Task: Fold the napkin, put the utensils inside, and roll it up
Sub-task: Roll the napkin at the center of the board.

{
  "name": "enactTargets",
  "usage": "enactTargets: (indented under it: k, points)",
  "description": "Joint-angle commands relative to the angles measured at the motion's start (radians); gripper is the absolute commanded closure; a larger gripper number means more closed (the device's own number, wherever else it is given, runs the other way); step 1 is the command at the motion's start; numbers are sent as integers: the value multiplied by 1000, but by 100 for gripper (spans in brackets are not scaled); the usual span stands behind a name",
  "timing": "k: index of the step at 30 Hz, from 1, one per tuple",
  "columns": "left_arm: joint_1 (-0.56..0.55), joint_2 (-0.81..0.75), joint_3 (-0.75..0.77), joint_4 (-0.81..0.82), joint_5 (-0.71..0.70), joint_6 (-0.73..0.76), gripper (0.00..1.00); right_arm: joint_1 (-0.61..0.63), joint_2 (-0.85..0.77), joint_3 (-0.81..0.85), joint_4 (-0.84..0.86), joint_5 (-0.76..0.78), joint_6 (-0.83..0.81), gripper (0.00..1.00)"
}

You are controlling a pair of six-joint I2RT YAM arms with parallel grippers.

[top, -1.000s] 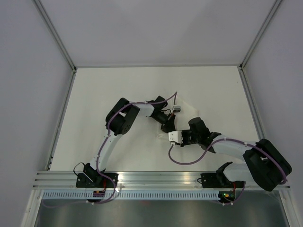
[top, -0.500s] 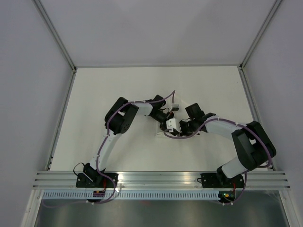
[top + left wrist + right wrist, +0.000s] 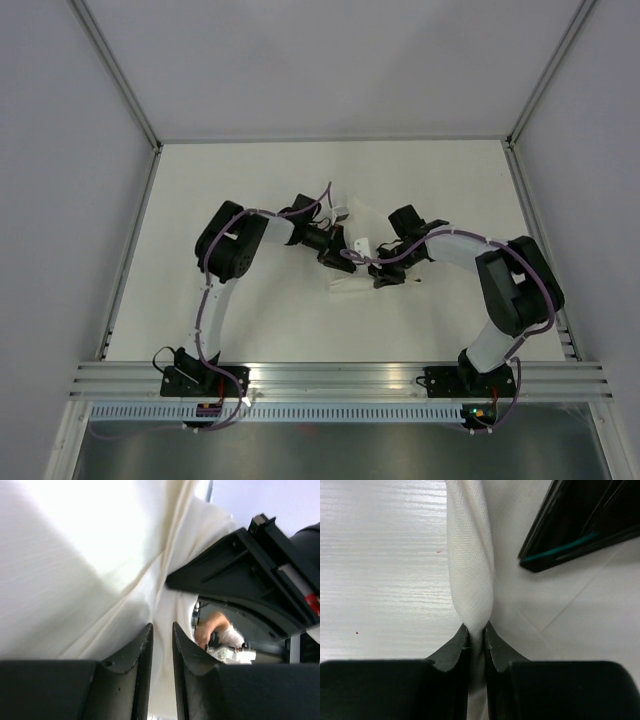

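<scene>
The white napkin (image 3: pixel 347 288) lies bunched on the table between the two arms, mostly under them. In the right wrist view a twisted fold of the napkin (image 3: pixel 470 555) rises from the table, and my right gripper (image 3: pixel 476 630) is shut on its lower end. My left gripper (image 3: pixel 162 630) hovers just over the creased napkin (image 3: pixel 100 555) with its jaws a narrow gap apart and the cloth showing through that gap. In the top view the left gripper (image 3: pixel 335 260) and right gripper (image 3: pixel 382 277) nearly meet. The utensils are hidden.
The right gripper's black body (image 3: pixel 240 575) crowds the left wrist view at close range. A black finger of the left gripper (image 3: pixel 575 525) lies just beyond the pinched fold. Metal frame rails (image 3: pixel 135 250) border the white table (image 3: pixel 250 180).
The right gripper stayed at the napkin and its jaws closed on a fold. The left arm shifted left and its jaws parted slightly.
</scene>
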Motion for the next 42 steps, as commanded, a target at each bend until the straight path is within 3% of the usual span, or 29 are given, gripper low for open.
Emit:
enactTargets:
  k: [1,2,3,9,15,20,24,26,33,42]
  points:
    - [86,-103,-114,270,-149,-262,74,-27,85,16,-168,18,-5,90]
    - [115,-122,-147,407,-169,-304,74,-32,97,29,-187,11,-14,91]
    - [128,-168,-193,440,-186,-332,74,-42,108,43,-204,3,-19,90]
    - [171,-410,-306,497,-423,-298,76,-85,264,201,-398,-69,-72,90]
    - [149,-663,-380,427,-635,-72,75,-119,413,345,-579,-132,-141,90]
    - [57,-807,-524,528,-773,77,75,-154,539,459,-702,-180,-181,89]
    - [-77,-841,-547,462,-902,344,73,-173,632,529,-793,-206,-213,89]
    - [-153,-841,-560,458,-980,398,73,-182,648,539,-793,-210,-206,89]
    - [-295,-765,-491,315,-1025,688,72,-191,697,585,-802,-203,-158,89]
    - [-372,-591,-331,145,-926,825,70,-200,711,599,-794,-206,-138,88]
